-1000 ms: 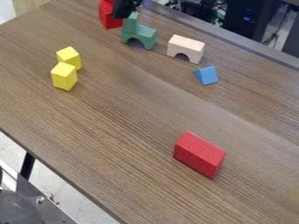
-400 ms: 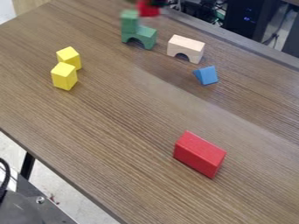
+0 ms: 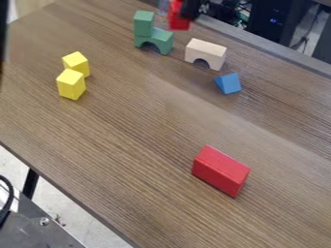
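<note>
Red block [image 3: 220, 170], the big one, lies nearest me at five o'clock on the wood-grain table [image 3: 139, 160]. At ten o'clock I see two yellow blocks [image 3: 71, 85], one just behind the other. Past them, between one and two, sits a blue triangular block [image 3: 229, 84], then a pale arch [image 3: 205, 51] at one. Farther, just shy of twelve, is a green arch [image 3: 156, 40]. At twelve, right of it, my gripper [image 3: 186, 12] has its jaws clamped on the smaller red piece [image 3: 178, 20].
</note>
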Tool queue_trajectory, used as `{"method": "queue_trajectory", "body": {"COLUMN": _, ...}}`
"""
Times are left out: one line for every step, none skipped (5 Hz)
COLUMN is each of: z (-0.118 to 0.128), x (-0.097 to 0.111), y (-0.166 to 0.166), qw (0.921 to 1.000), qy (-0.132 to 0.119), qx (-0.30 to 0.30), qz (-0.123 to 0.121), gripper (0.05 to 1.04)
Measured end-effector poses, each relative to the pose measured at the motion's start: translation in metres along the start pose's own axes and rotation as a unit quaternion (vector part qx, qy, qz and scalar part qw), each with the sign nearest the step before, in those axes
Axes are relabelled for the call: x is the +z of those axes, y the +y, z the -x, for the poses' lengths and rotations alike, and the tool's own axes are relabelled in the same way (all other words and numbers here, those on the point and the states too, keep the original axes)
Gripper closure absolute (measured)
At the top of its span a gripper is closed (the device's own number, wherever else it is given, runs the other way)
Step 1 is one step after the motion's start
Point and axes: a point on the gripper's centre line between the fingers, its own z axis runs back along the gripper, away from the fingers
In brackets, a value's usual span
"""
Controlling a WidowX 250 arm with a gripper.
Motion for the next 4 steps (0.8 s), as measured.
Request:
{"method": "queue_trajectory", "body": {"z": 0.005, "x": -0.010, "y": -0.012, "qw": 0.9994, "qy": -0.002, "qx": -0.034, "qz": 0.007, "gripper": 0.552}}
{"method": "queue_trajectory", "body": {"z": 0.005, "x": -0.023, "y": -0.022, "qw": 0.9981, "qy": -0.011, "qx": -0.059, "qz": 0.009, "gripper": 0.552}}
{"method": "queue_trajectory", "body": {"z": -0.002, "x": -0.031, "y": -0.035, "qw": 0.9977, "qy": -0.006, "qx": -0.066, "qz": 0.014, "gripper": 0.552}}
{"method": "queue_trajectory", "body": {"z": -0.007, "x": -0.036, "y": -0.044, "qw": 0.9976, "qy": -0.007, "qx": -0.069, "qz": 0.007, "gripper": 0.552}}
